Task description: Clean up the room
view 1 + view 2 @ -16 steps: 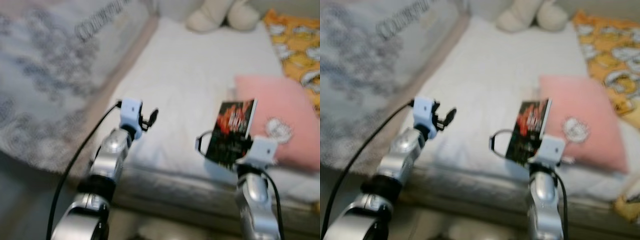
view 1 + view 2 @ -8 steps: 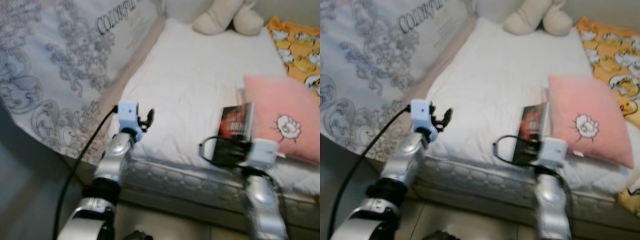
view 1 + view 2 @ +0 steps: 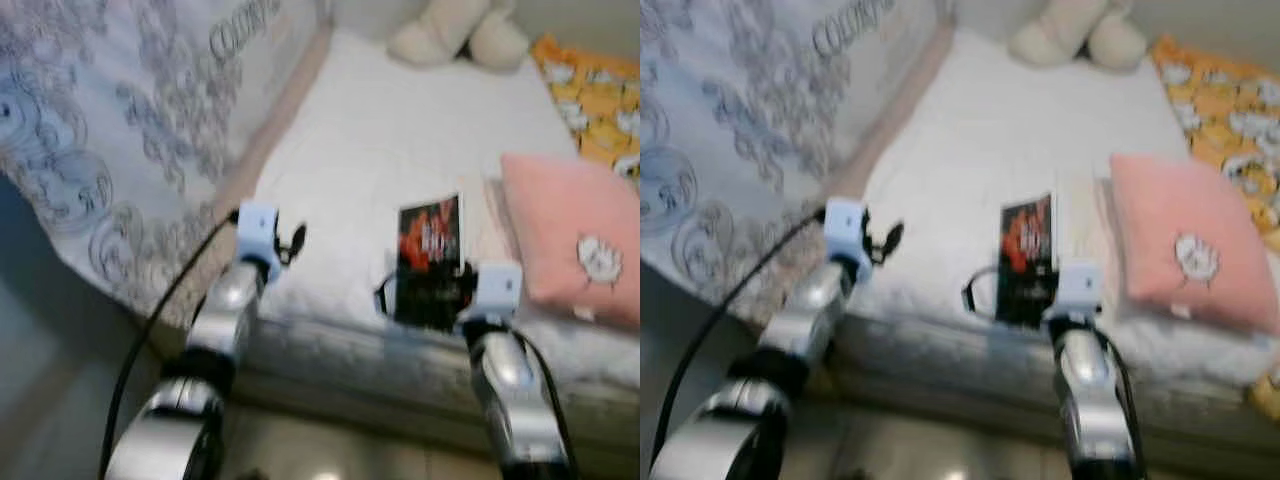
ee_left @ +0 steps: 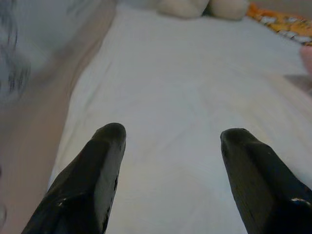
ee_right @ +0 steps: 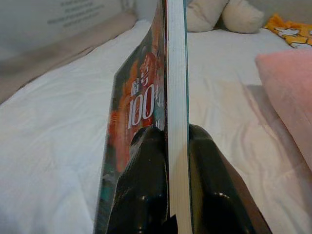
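Both fingers of my right end effector (image 3: 440,300) pinch the book (image 3: 430,262) upright over the bed (image 3: 370,150), pillow (image 3: 570,240) at three o'clock; left end effector (image 3: 290,240) open, so I'd keep it level.

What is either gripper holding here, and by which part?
The right gripper holds a book upright, pinched at its near side edge. The left gripper is open, holding nothing, above the bed.
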`<state>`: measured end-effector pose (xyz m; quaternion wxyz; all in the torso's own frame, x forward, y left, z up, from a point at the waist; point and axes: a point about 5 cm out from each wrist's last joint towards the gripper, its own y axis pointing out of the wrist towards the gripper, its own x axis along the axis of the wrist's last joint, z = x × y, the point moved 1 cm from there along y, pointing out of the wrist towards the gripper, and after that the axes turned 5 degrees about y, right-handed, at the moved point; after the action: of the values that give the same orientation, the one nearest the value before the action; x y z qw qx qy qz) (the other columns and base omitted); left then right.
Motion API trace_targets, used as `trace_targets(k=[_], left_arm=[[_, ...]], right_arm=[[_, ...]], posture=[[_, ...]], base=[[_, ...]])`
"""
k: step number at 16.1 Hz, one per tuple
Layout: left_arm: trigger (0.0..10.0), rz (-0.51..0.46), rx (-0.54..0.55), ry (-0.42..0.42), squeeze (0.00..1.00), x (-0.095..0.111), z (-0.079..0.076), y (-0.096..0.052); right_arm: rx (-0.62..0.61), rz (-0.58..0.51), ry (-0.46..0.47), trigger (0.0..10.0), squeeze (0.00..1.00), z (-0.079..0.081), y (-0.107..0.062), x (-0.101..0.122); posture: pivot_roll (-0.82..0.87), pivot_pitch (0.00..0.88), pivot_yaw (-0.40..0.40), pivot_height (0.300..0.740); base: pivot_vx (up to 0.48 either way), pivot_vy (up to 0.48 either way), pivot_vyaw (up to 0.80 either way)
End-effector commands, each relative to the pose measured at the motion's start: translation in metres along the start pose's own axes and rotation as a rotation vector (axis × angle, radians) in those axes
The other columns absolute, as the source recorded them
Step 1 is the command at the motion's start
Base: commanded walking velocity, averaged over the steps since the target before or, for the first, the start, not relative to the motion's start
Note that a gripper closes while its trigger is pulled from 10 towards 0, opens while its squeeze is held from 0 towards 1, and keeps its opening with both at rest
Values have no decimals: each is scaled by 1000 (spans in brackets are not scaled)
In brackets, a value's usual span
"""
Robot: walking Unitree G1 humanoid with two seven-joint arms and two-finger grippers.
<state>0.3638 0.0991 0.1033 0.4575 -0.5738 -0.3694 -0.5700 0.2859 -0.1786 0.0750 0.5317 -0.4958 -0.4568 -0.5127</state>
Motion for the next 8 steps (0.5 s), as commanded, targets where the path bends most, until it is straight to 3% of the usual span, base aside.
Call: trace_targets(k=[1,4,8], left_arm=[[10000,-29,-29,22,0,8,-8,4],[10000,-78,-30,29,0,15,-9,4],[10000,-108,-32,24,0,16,-11,1]], right_arm=[[-31,-55,-3,0,0,-3,4,10],[-11,-65,-7,0,0,3,3,11],[-27,-58,15,0,0,5,0,5]], posture=[[-53,0,7,740],[-36,0,19,740],[-25,0,34,740]], base=[[0,0,0],[0,0,0],[449,0,0]])
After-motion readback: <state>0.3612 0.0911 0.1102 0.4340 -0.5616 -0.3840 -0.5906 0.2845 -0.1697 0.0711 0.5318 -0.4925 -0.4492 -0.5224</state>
